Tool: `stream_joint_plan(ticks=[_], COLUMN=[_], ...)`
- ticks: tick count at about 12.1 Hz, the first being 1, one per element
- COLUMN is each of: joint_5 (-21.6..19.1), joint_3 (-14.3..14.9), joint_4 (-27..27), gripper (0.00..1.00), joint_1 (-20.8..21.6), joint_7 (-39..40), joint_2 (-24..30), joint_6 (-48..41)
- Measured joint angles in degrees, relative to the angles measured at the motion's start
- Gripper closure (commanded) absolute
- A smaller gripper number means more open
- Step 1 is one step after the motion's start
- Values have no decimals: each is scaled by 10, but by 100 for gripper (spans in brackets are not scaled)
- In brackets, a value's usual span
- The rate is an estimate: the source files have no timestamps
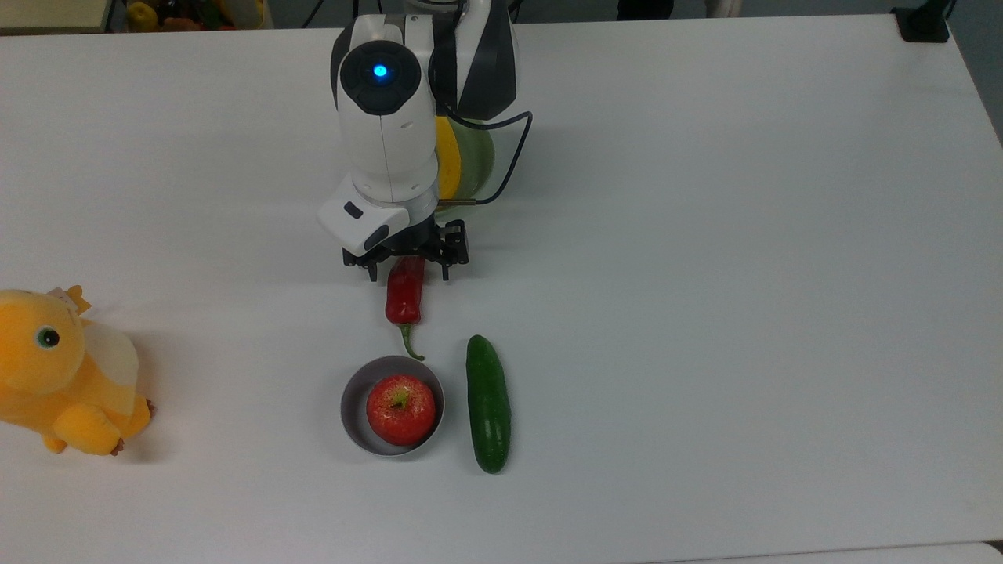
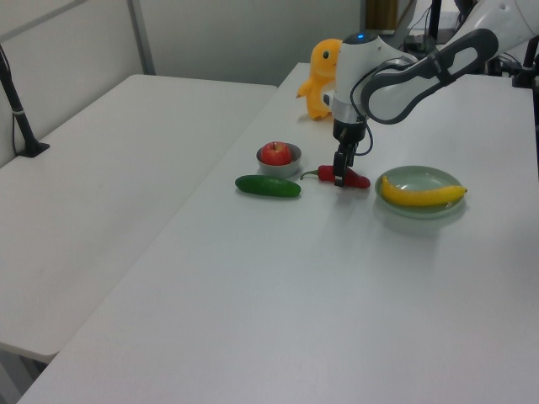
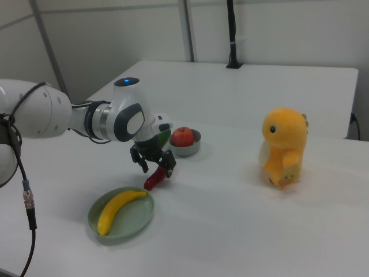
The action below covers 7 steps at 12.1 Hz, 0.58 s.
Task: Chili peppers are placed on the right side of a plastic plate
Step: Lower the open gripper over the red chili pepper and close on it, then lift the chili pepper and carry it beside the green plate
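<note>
In the top view, the tool (image 1: pixel 406 274) is positioned low over the chili pepper (image 1: pixel 405 294), fingers spread on either side of it, nothing gripped. The pepper lies on the tabletop (image 1: pixel 705 274), between the grey bowl (image 1: pixel 350 407) and the plastic plate (image 1: pixel 476 153).

We see a glossy dark-red chili pepper (image 1: pixel 404 295) with a thin green stem, a pale mint-green plate (image 3: pixel 135 222) holding a yellow banana (image 3: pixel 117 209), and a dark green cucumber (image 1: pixel 488 403). A red apple (image 1: pixel 400 409) with yellowish speckles sits in a grey bowl (image 1: pixel 352 406). The plush toy (image 1: pixel 64 371) is orange-yellow with a paler belly. The arm (image 1: pixel 387 133) is white with grey-black joints and a blue light, its gripper (image 1: pixel 406 267) black. The table (image 1: pixel 744 274) is white.
</note>
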<state>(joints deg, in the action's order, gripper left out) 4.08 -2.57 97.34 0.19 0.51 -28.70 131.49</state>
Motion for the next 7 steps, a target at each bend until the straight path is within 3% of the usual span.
stream_joint_plan(ticks=[4, 5, 7], joint_5=[0, 0, 0], joint_3=[0, 0, 0], joint_4=[0, 0, 0], gripper=[89, 97, 99], joint_1=[-3, -4, -4], joint_7=[0, 0, 0], joint_2=[0, 0, 0], joint_6=[0, 0, 0])
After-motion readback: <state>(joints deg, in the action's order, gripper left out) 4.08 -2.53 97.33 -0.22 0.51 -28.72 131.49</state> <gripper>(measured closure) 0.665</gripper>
